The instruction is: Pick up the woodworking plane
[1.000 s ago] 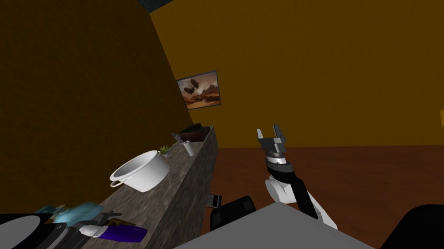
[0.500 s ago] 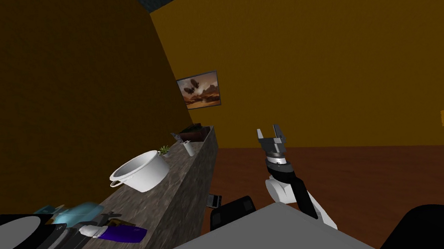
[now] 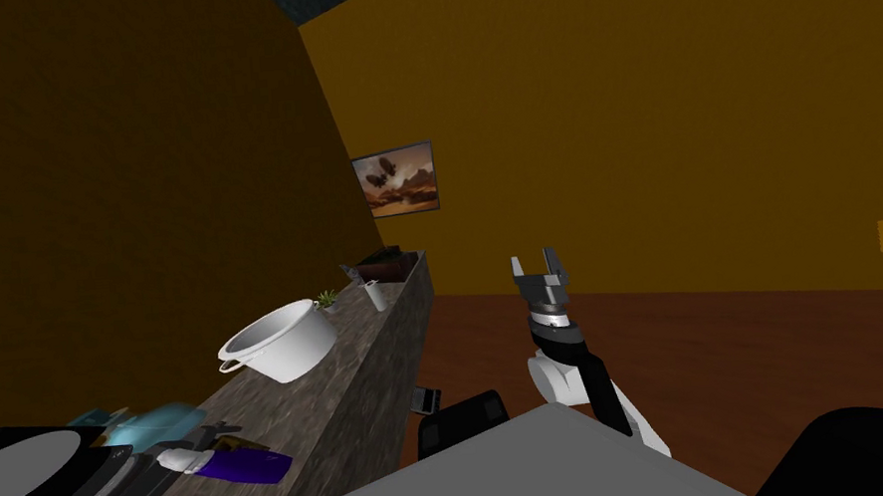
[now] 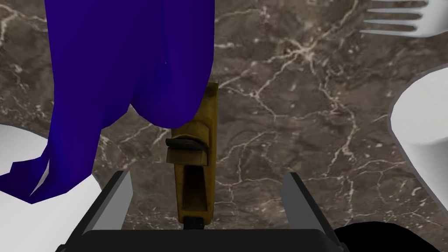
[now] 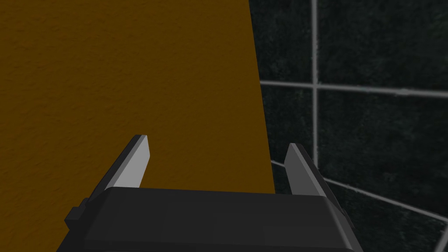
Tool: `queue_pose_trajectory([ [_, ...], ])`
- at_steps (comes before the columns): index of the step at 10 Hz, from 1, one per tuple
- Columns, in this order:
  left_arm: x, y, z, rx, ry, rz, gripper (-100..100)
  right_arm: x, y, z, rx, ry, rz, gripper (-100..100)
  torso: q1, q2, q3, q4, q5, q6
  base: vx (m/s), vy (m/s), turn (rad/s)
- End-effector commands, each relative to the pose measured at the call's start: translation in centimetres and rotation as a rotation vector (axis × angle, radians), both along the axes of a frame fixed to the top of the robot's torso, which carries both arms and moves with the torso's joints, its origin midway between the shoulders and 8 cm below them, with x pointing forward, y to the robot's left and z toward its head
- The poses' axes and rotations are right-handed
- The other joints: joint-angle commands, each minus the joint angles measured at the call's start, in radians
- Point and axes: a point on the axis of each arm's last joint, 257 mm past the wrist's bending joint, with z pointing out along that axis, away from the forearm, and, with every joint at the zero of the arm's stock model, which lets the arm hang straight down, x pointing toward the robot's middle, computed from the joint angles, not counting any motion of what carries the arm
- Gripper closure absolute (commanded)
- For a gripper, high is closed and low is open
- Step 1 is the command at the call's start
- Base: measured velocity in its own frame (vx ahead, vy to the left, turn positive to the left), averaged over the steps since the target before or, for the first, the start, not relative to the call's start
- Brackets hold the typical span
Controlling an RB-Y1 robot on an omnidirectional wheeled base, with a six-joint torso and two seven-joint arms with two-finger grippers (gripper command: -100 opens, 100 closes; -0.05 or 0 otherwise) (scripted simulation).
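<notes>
Lying flat on the marbled brown counter (image 4: 306, 131), the plane (image 4: 194, 175) is a long, narrow, yellow-brown block with a dark wedge set across its middle and an open slot in the half nearer the gripper body. It sits lengthwise between the fingers of the left gripper (image 4: 208, 175). The fingers stand wide apart, with bare counter showing between each blade and the plane's sides, so neither touches it. The plane's far end runs under a purple item (image 4: 127, 78) that overlaps it. Beyond and to the other side lie a white fork (image 4: 393, 22) and the curved edge of a white rounded thing (image 4: 424, 131), too cropped to name.

In the head view the counter (image 3: 362, 387) runs from the lower left of the frame toward the centre. A white pot (image 3: 283, 342) with side handles stands on it left of centre, its mouth showing only a plain white inside. Further along, a small white cup (image 3: 375, 295) holds something thin that sticks out of it, too small to name. A small green plant (image 3: 327, 297) sits just beside the cup. The purple item (image 3: 246, 466) lies at lower left.

The right gripper (image 3: 536, 267) is raised at centre frame over the brown floor, its fingers apart and holding nothing.
</notes>
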Motion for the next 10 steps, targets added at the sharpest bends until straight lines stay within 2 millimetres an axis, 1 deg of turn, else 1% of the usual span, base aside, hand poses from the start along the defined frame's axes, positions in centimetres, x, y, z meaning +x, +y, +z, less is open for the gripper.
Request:
queue_pose_trajectory([
  [1, 2.4, 0.7, 2.4, 0.029, -0.061, -0.008, -100, 0.0, 0.0, 0.0, 0.000, 0.000, 0.000, 0, 0.000, 0.000, 0.000, 0.000, 0.000, 0.000, -0.050, 0.040, 0.091],
  [3, 4.4, 0.9, 4.3, 0.044, -0.109, -0.019, -100, 0.0, 0.0, 0.0, 0.000, 0.000, 0.000, 0, 0.006, 0.004, 0.002, 0.001, 0.001, 0.000, -0.063, 0.088, 0.094],
  [4, 3.7, 0.8, 3.3, 0.038, -0.070, -0.023, -100, 0.0, 0.0, 0.0, 0.000, 0.000, 0.000, 0, 0.006, 0.004, 0.002, 0.001, 0.001, 0.000, 0.061, 0.087, -0.018],
  [5, 2.4, 0.8, 1.9, 0.030, -0.034, -0.011, -100, 0.0, 0.0, 0.0, 0.000, 0.000, 0.000, 0, 0.006, -0.002, -0.001, 0.000, 0.002, 0.000, 0.164, 0.075, -0.088],
  [6, 0.5, 0.8, 0.0, 0.018, 0.012, 0.005, -100, 0.0, 0.0, 0.0, 0.000, 0.000, 0.000, 0, 0.006, -0.008, -0.005, -0.002, 0.002, 0.001, 0.003, 0.011, -0.096],
  [8, -0.4, 0.7, -0.9, 0.010, 0.033, 0.013, -100, 0.0, 0.0, 0.0, 0.000, 0.000, 0.000, 0, 0.001, -0.001, -0.001, 0.000, 0.001, 0.000, 0.005, 0.002, -0.030],
  [10, -0.4, 0.7, -0.9, 0.010, 0.033, 0.013, -100, 0.0, 0.0, 0.0, 0.000, 0.000, 0.000, 0, 0.001, 0.000, 0.000, 0.000, 0.000, 0.000, 0.006, -0.002, -0.020],
])
